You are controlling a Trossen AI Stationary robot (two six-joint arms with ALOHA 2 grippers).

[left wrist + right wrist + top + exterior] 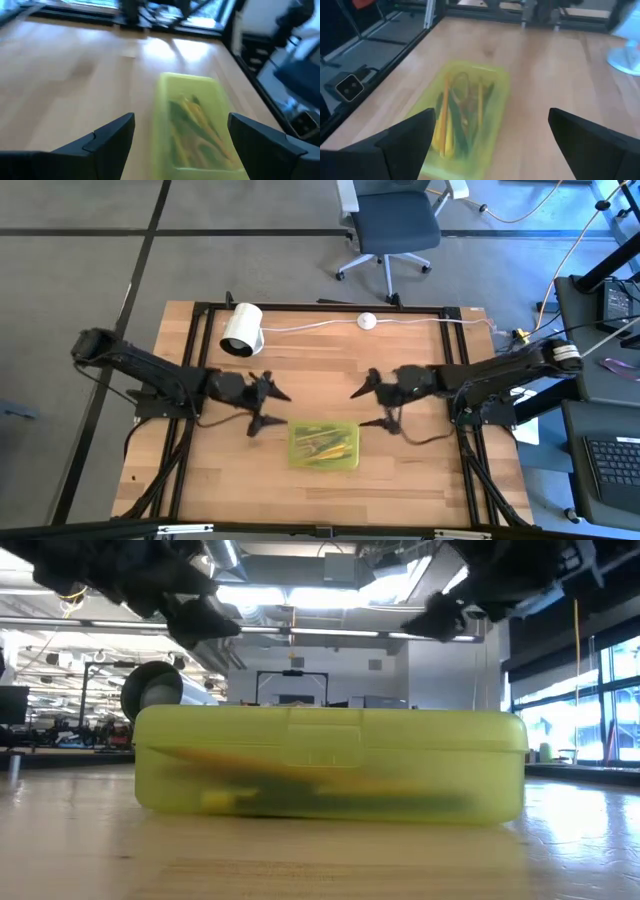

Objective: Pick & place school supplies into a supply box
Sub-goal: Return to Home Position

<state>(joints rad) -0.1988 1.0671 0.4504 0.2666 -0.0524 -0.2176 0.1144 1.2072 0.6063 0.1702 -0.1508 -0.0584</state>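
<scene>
The box (pixel 323 446) sits shut at the table's (pixel 420 480) six o'clock, with pens and pencils (pixel 454 120) showing through its lid. The left gripper (pixel 272 410) hovers at its ten o'clock and the right gripper (pixel 360 408) near two o'clock. Both have their fingers spread apart and hold nothing.

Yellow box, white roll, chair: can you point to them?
yellow box (pixel 302 434), high view, lid near a corner.
white roll (pixel 243 328), high view, its round side.
chair (pixel 397 222), high view, its seat.

The supply box (pixel 297 462) lies on the table (pixel 200 470), pens (pixel 325 445) inside, roll (pixel 241 330) behind.
</scene>
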